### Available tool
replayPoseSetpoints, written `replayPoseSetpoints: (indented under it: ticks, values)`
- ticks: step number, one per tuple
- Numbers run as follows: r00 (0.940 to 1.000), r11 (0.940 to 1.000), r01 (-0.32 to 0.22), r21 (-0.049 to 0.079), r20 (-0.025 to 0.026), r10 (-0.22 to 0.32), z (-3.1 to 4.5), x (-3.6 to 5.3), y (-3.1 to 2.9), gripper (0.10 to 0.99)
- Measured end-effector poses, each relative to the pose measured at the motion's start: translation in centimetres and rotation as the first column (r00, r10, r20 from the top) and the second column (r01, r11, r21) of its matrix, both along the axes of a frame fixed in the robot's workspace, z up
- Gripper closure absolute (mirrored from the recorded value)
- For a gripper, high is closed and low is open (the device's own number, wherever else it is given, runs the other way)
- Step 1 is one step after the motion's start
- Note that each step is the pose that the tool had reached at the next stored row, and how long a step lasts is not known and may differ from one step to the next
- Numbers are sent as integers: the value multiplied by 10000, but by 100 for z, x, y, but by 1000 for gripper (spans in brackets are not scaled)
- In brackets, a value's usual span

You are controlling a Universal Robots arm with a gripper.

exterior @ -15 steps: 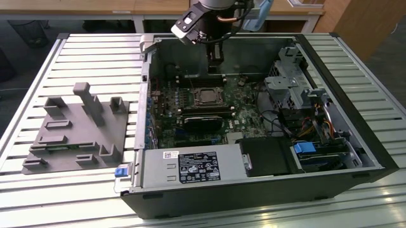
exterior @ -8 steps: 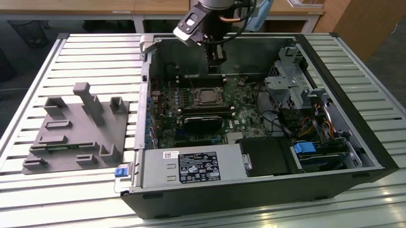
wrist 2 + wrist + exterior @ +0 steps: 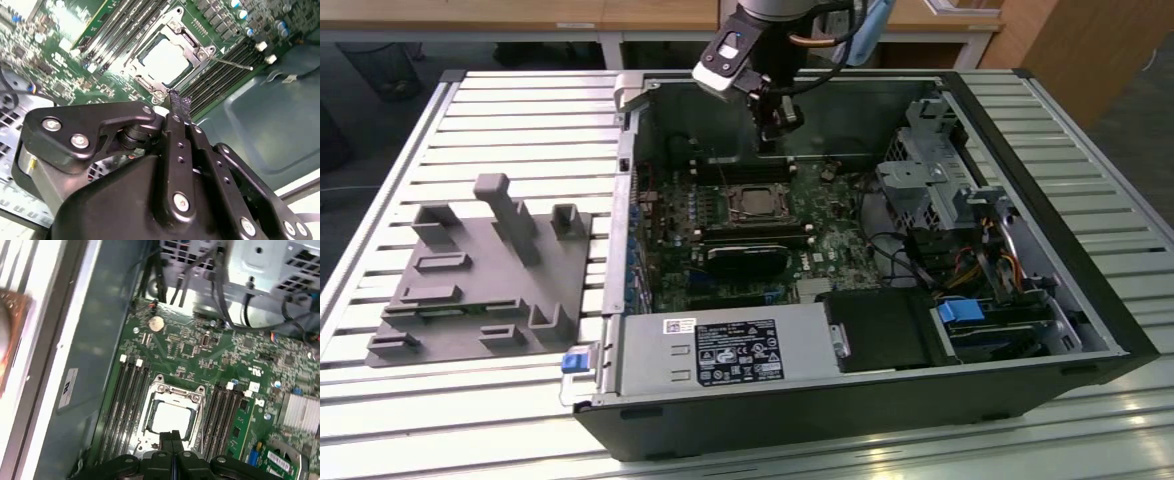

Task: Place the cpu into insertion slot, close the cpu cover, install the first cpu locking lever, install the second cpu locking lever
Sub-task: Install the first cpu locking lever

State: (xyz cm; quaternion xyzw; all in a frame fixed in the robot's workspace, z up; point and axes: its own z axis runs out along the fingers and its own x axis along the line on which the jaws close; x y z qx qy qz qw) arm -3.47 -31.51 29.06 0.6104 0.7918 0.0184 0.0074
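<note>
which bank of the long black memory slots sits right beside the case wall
The bank between the cpu cover and the grey case wall; the other bank lies beyond the cover, toward the finned heatsink.

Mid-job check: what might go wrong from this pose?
The shut end effector hangs close over the edge of the cpu cover; descending off-line might scrape the cover or the cpu. A thin locking lever juts out over the memory slots; a push slipping off it may hit them.
</note>
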Motion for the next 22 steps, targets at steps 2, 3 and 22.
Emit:
replayPoseSetpoints:
  ticks: [2, 3, 22]
  values:
    - [9993, 9993, -365, 0, 0, 365, 0, 0, 0, 980]
    - [9985, 9985, -555, 0, 0, 555, 0, 0, 0, 980]
    - [9282, 9282, -3722, 0, 0, 3722, 0, 0, 0, 980]
